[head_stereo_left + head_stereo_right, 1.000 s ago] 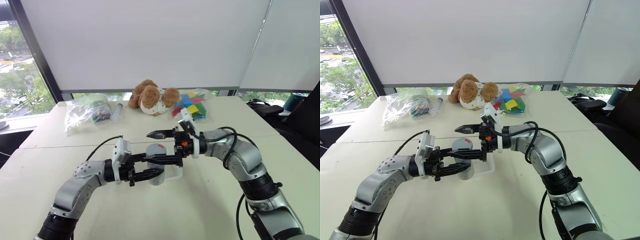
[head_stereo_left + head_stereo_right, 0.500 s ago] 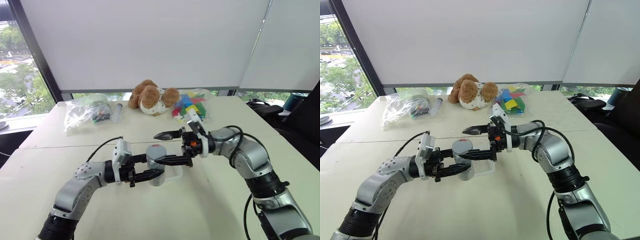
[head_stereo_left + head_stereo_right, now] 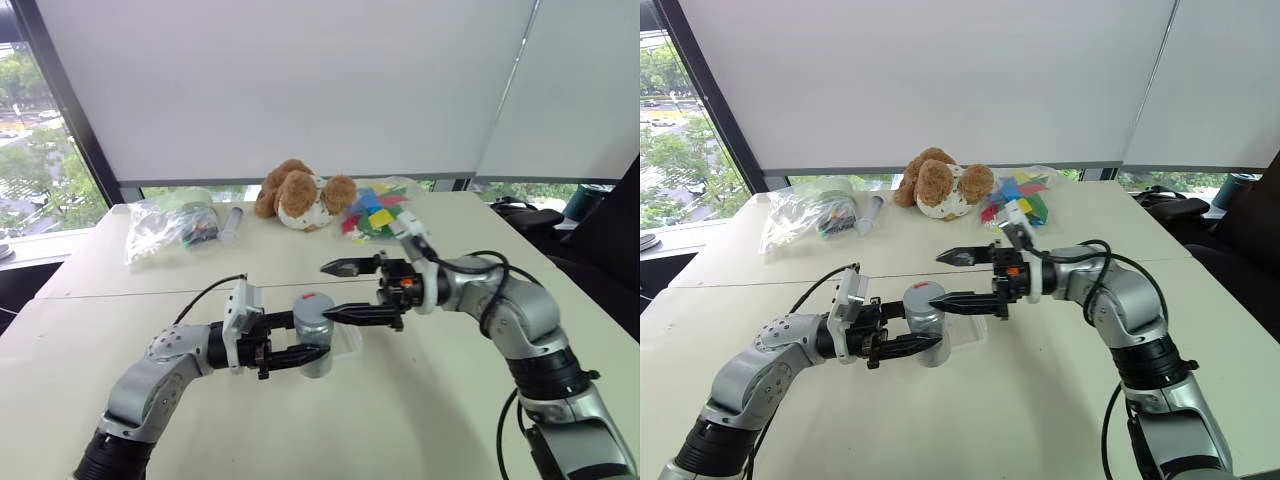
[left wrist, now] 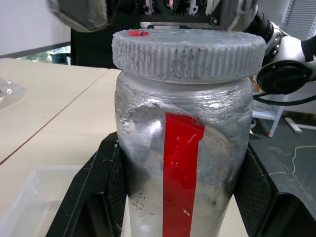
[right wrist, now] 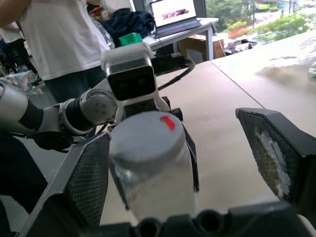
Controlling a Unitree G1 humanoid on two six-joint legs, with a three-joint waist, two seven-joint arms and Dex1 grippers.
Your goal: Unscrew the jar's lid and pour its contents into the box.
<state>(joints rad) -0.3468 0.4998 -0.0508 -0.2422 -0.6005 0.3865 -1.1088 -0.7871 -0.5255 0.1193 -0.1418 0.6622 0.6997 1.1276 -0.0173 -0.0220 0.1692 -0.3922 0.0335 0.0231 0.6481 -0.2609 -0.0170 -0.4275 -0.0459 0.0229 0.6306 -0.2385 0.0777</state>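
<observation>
Jar (image 4: 182, 158) base cut off by frame; contents unseen.

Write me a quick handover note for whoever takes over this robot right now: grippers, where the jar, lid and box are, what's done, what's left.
Left gripper: shut on the jar, holding it upright above the table.
Right gripper: open, fingers spread on either side of the lid, not gripping it.
Lid: on the jar, red mark on top.
Box: clear tray on the table, just behind and beside the jar on the robot's right.
Contents: cannot be made out through the jar wall.
Done: jar picked up and presented to the right gripper.
Left: close on the lid, unscrew it, remove it, tip the jar over the box.
</observation>
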